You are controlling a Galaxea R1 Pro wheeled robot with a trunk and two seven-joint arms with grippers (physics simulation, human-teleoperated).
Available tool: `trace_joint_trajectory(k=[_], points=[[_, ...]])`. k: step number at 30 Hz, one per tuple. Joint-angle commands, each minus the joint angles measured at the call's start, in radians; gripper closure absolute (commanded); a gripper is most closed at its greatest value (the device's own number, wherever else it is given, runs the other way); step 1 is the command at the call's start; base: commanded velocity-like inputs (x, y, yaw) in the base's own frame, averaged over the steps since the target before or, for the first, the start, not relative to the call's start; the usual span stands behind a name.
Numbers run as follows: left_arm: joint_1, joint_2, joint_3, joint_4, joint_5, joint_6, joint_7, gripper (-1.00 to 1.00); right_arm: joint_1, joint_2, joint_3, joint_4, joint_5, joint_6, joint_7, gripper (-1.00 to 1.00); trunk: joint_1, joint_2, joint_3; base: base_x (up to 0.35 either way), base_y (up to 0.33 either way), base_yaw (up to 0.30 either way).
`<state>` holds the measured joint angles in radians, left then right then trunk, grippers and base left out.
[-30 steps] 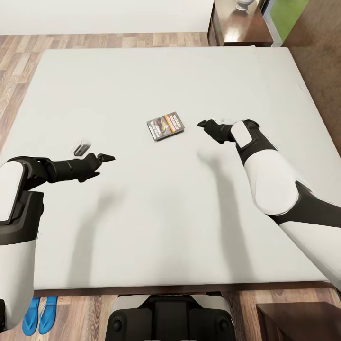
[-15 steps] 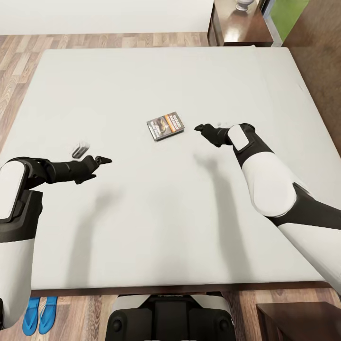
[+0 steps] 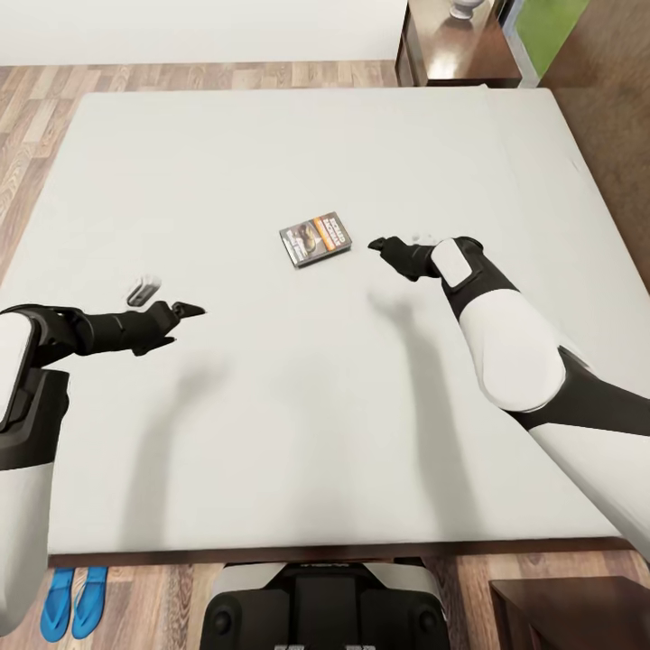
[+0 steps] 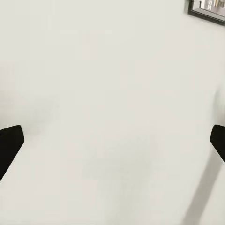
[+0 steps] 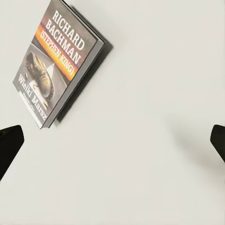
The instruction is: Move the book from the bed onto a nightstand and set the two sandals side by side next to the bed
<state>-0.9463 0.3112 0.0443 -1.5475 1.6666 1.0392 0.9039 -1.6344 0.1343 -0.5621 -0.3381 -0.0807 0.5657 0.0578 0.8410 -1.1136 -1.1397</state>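
With the sandals [image 3: 74, 600] paired beside the bed [image 3: 271, 433], we hover our wide-open right gripper [image 3: 377, 245] near the ungrasped book [image 3: 315, 240], left gripper [image 3: 188, 310] spread empty.

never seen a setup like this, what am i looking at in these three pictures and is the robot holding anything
This is a simulated two-armed robot standing at the foot of a bed. The big picture comes from a camera on its head, looking down over both arms. The other two come from cameras near each wrist, looking along that gripper's fingers, whose dark tips show at the picture edges.

On the pale mattress lies one small book; the right wrist view shows its cover. The right gripper hovers just beside it, open and empty. The left gripper is off to the side, also open and empty.

Two blue sandals sit side by side on the wood floor by the bed. A dark nightstand stands at the far corner.
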Motion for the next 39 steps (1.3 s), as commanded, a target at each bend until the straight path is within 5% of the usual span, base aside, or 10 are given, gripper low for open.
trace_joint_trajectory(k=[1, 10, 17, 18, 19, 25, 29, 39], points=[[0.005, 0.006, 0.006, -0.006, 0.015, 0.004, 0.012, -1.0, 0.0, 0.0, -0.004, -0.004, -0.007, 0.004, 0.004, -1.0, 0.004, -0.008, -0.004, 0.0, 0.0, 0.0], [0.008, 0.023, 0.057, -0.057, 0.063, 0.001, 0.036, -1.0, -0.014, 0.0, -0.015, -0.002, -0.008, -0.003, 0.025, -1.0, 0.039, -0.071, -0.032, 0.0, 0.0, 0.0], [-0.094, 0.028, 0.064, -0.062, 0.189, -0.026, 0.179, -1.0, -0.024, 0.002, -0.016, -0.027, -0.009, -0.022, 0.05, -1.0, 0.065, -0.12, -0.054, 0.0, 0.0, 0.0], [-0.169, 0.031, 0.06, -0.063, 0.264, -0.06, 0.274, -1.0, -0.027, 0.002, -0.013, -0.077, -0.008, -0.042, 0.121, -1.0, 0.069, -0.127, -0.057, 0.0, 0.0, 0.0], [-0.194, 0.032, 0.059, -0.063, 0.284, -0.068, 0.303, -1.0, -0.03, 0.002, -0.013, -0.093, -0.008, -0.046, 0.136, -1.0, 0.073, -0.134, -0.06, 0.0, 0.0, 0.0], [-0.264, 0.035, 0.057, -0.062, 0.316, -0.078, 0.358, -1.0, -0.046, 0.005, -0.013, -0.106, -0.003, -0.069, 0.146, -1.0, 0.096, -0.176, -0.079, 0.0, 0.0, 0.0], [-0.301, 0.04, 0.057, -0.061, 0.326, -0.087, 0.375, -1.0, -0.065, 0.02, -0.011, -0.108, -0.002, -0.153, 0.095, -1.0, 0.111, -0.204, -0.092, 0.0, 0.0, 0.0], [-0.32, 0.075, 0.054, -0.049, 0.328, -0.1, 0.381, -1.0, -0.097, 0.039, -0.009, -0.096, -0.005, -0.195, 0.059, -1.0, 0.15, -0.274, -0.132, 0.0, 0.0, 0.0]])
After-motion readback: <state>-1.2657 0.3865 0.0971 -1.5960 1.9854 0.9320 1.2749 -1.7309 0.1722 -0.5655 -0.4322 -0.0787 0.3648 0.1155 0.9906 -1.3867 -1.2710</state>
